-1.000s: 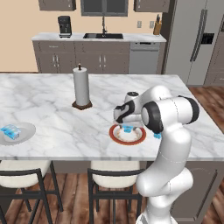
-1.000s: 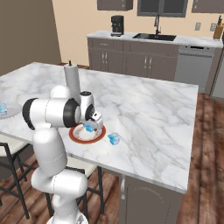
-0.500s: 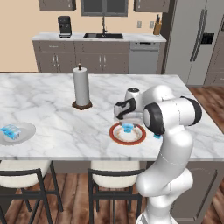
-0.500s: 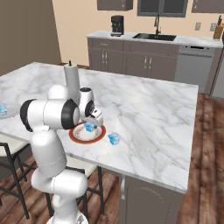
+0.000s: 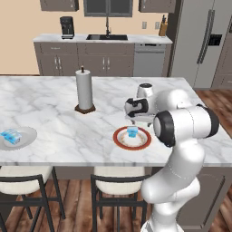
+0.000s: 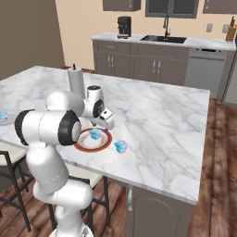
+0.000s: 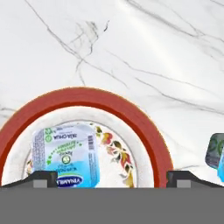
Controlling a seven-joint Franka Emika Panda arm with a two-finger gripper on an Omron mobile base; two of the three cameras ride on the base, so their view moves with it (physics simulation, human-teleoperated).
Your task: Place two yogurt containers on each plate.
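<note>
So the white-marble island surface (image 5: pixel 54 97) had a white plate with a red-orange rim (image 5: pixel 118 139) near its front edge, and one small light-blue yogurt cup (image 5: pixel 132 132) sat on it. Another blue yogurt cup (image 6: pixel 121 146) lay on the marble just beside that plate, towards the right edge. The claw (image 7: pixel 112 178) hung above the plate, fingertips (image 7: pixel 43 179) spread wide, holding nothing. A pale grey plate (image 5: pixel 28 134) near the left edge carried more blue packs (image 5: pixel 11 136); I couldn't tell how many.

The plate (image 7: pixel 144 127) is showing a red-orange rim and floral white centre; the yogurt container (image 7: pixel 65 154) is looking light-blue and white; the counter (image 7: pixel 131 43) is showing grey-veined white marble.
</note>
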